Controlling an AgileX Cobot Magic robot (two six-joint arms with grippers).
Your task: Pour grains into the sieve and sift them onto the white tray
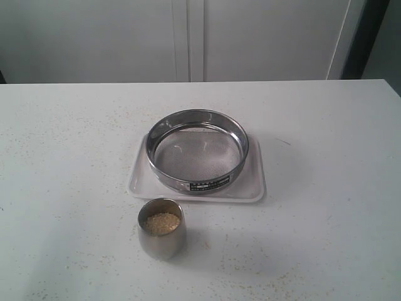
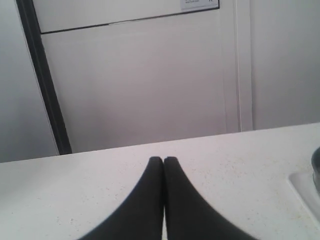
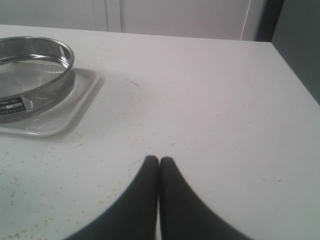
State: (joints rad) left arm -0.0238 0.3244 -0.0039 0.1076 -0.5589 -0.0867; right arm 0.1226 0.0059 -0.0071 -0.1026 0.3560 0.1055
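The sieve (image 1: 197, 150), a wide steel ring with a mesh bottom and a label strip, rests on the white tray (image 1: 250, 188) at the table's middle. The grains (image 1: 161, 223) fill a small rounded steel cup (image 1: 161, 241) standing just in front of the tray. Neither arm shows in the exterior view. My left gripper (image 2: 163, 160) is shut on nothing, over bare table with the tray's corner (image 2: 305, 187) off to one side. My right gripper (image 3: 159, 160) is also shut and empty, well apart from the sieve (image 3: 30, 75) and tray (image 3: 75, 110).
Loose specks of grain are scattered over the white tabletop (image 1: 313, 219) around the tray and cup. White cabinet doors (image 1: 188, 37) stand behind the table's far edge. The table's right edge (image 3: 295, 75) shows in the right wrist view.
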